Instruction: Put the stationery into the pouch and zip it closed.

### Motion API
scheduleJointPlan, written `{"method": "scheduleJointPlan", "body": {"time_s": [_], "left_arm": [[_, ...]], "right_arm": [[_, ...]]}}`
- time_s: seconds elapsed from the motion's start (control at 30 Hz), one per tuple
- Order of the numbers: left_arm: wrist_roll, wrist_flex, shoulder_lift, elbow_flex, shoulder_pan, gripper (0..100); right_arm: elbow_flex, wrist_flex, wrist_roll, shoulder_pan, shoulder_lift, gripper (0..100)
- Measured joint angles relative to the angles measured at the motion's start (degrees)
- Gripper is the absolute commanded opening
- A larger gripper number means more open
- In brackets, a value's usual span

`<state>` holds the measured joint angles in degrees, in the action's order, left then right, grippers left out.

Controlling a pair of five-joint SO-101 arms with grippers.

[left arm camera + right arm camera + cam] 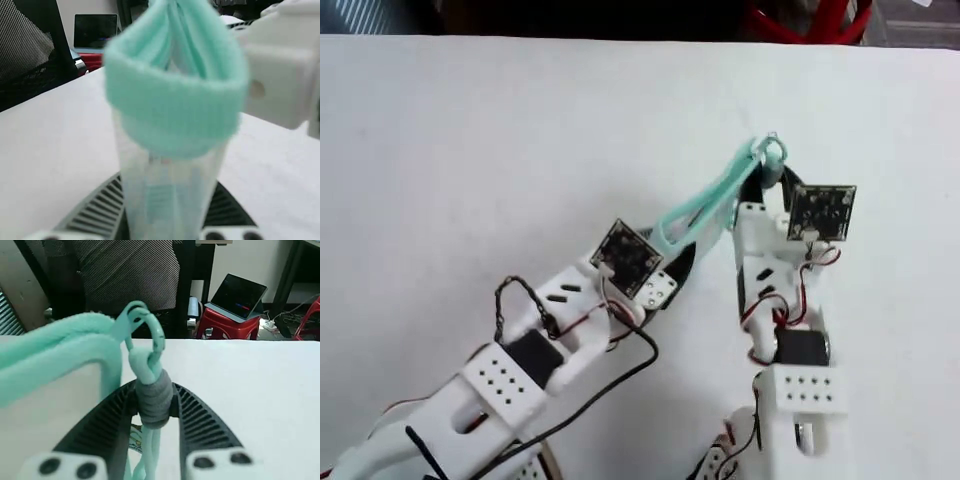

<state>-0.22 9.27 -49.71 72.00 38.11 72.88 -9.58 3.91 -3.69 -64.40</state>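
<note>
Pouch (705,205) held between both grippers, near mid-tabletop (470,150).
I see the left gripper (672,262) pinching the pouch's near end. The right gripper (767,178) is clamped on the grey-wrapped zipper pull (150,400) at the end toward the far edge.

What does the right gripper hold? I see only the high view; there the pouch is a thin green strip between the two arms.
Observer: In the right wrist view, the right gripper is shut on the grey zip pull at one end of the pouch.
Operator: And the left gripper?
Observer: The left wrist view shows it shut on the pouch's clear wall, near the green trim.
Operator: Is the stationery inside?
Observer: Something pale shows through the clear wall, too blurred to name.
</note>
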Motion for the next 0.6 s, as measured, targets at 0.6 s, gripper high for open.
{"method": "scheduleJointPlan", "body": {"time_s": [0.6], "left_arm": [[0.09,-3.43,0.18,0.09,0.18,2]], "right_arm": [[-3.69,-28.13,2.29,-5.01,-26.37,1.9]]}}
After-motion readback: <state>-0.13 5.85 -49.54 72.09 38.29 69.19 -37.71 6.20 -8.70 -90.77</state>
